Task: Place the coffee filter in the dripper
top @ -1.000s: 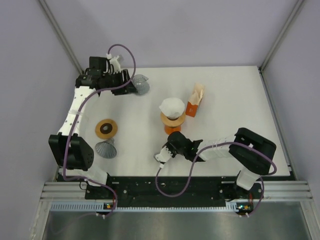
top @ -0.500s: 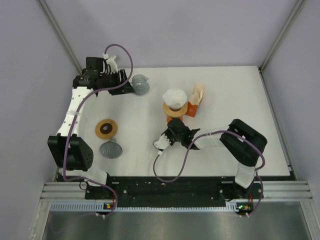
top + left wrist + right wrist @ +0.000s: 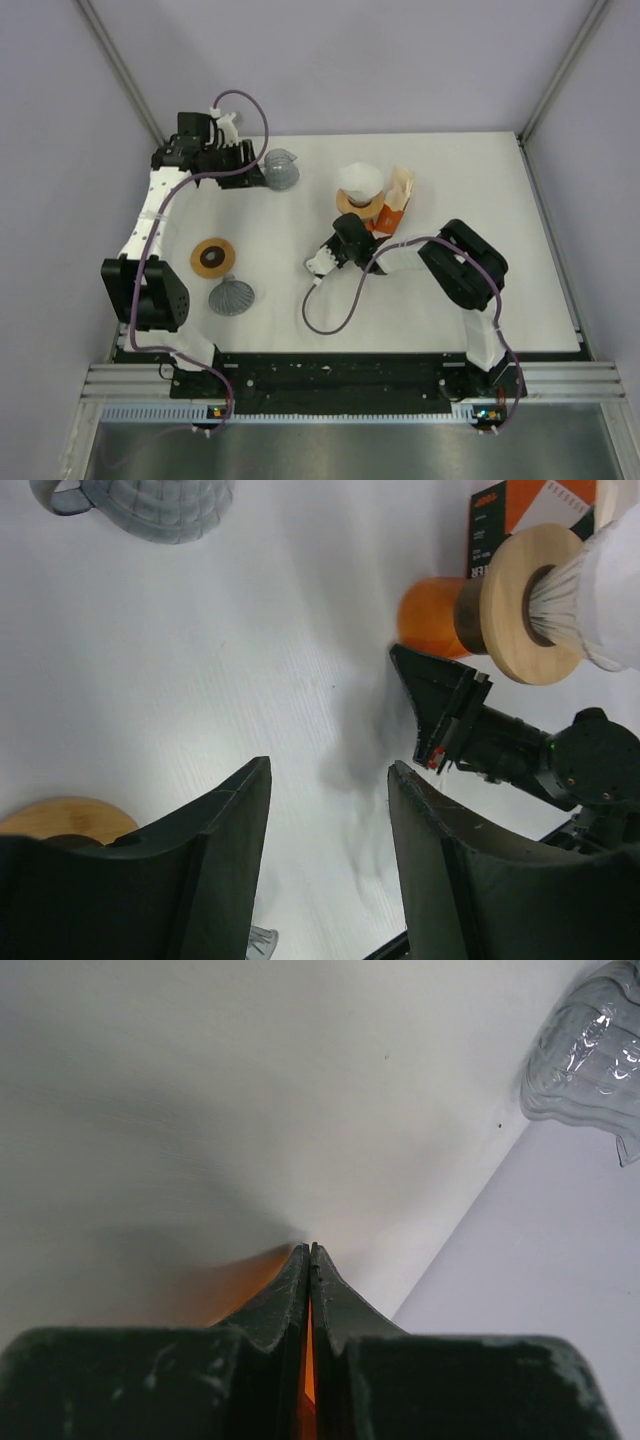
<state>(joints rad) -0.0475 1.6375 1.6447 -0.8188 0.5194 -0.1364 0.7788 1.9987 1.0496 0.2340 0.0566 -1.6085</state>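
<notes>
A white paper coffee filter (image 3: 360, 179) sits in a dripper with a wooden ring (image 3: 352, 203) on an orange base, mid-table. The left wrist view shows the filter (image 3: 612, 580), the ring (image 3: 528, 602) and the base (image 3: 430, 615). My right gripper (image 3: 351, 218) is at the near side of that base, its jaws shut (image 3: 310, 1248) with orange showing in the slit. My left gripper (image 3: 254, 168) is open and empty (image 3: 330, 772) at the far left, beside a clear glass jug (image 3: 281, 170).
An orange filter box (image 3: 394, 203) stands right against the dripper. A wooden ring with a dark centre (image 3: 213, 257) and a grey ribbed dripper (image 3: 232, 297) lie at the near left. The right arm's cable loops over the near middle.
My right gripper has moved away from the arm bases with the orange dripper and filter, which now stand beside the orange box. The grey ribbed dripper shifted slightly right. The left gripper barely moved.
</notes>
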